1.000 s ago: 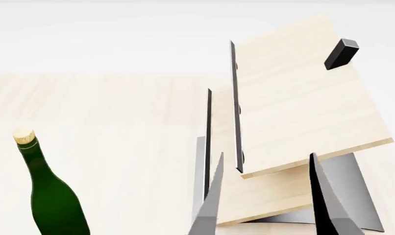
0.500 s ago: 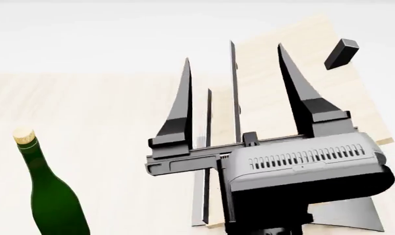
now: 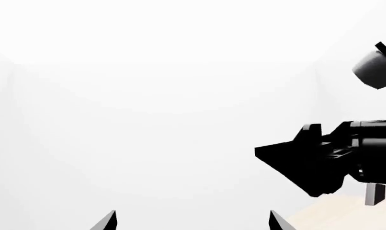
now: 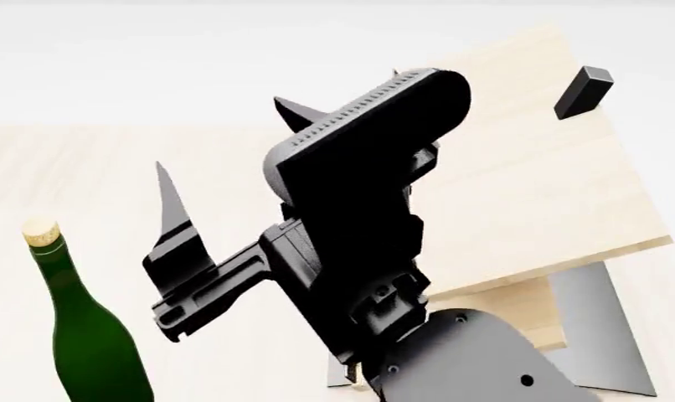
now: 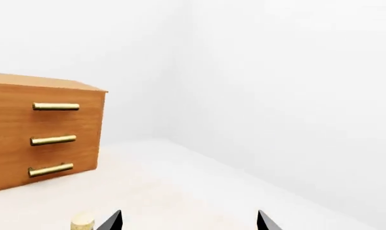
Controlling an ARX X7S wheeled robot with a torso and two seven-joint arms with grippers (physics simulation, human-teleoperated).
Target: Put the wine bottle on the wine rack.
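- Wine bottle (image 4: 86,335) stands upright on the table (image 4: 203,209), left of the wine rack (image 4: 538,193)
- Right gripper (image 4: 226,176) raised between them, jaws open
- Left gripper (image 3: 191,221) jaws open

Bright, even, nearly shadowless simulator light; sharp throughout, white walls washed out, no blur.

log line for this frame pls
stage: reaching | right gripper: open, raised, turned toward bottle | bottle: upright on table, not held | rack: no bottle | left gripper: open
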